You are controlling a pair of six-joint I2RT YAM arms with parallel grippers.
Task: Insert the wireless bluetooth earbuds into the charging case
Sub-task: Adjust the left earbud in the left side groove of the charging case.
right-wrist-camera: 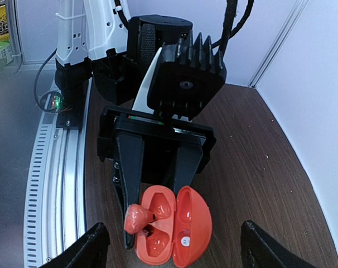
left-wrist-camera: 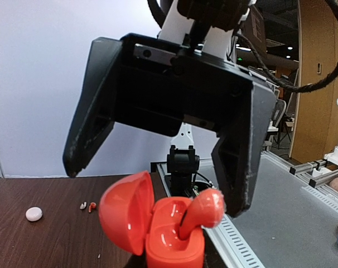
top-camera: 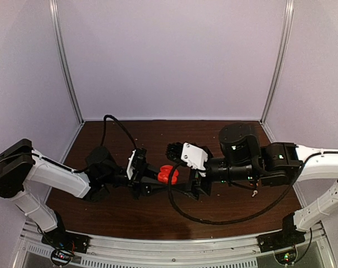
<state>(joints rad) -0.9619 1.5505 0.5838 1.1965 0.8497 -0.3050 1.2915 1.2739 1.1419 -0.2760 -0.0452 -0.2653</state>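
An open red-orange charging case (left-wrist-camera: 172,234) is held up in the air above the middle of the table, its lid (left-wrist-camera: 124,209) swung to one side. My left gripper (top-camera: 157,177) is shut on the case's base, and its black fingers (right-wrist-camera: 130,178) flank the case (right-wrist-camera: 174,226) in the right wrist view. One red-orange earbud (left-wrist-camera: 205,209) stands with its stem in a slot and its head (right-wrist-camera: 136,218) sticking out. My right gripper (left-wrist-camera: 158,187) hangs open just above the case, holding nothing, with one finger (left-wrist-camera: 236,167) close beside the earbud. Two more tiny earbuds, white (left-wrist-camera: 83,206) and red-orange (left-wrist-camera: 92,207), lie on the table.
A small white round object (left-wrist-camera: 33,214) lies on the brown table (top-camera: 213,131) near the loose earbuds. The metal rail (right-wrist-camera: 46,184) runs along the table's near edge. White walls enclose the table on three sides. A black cable (top-camera: 230,215) loops under the right arm.
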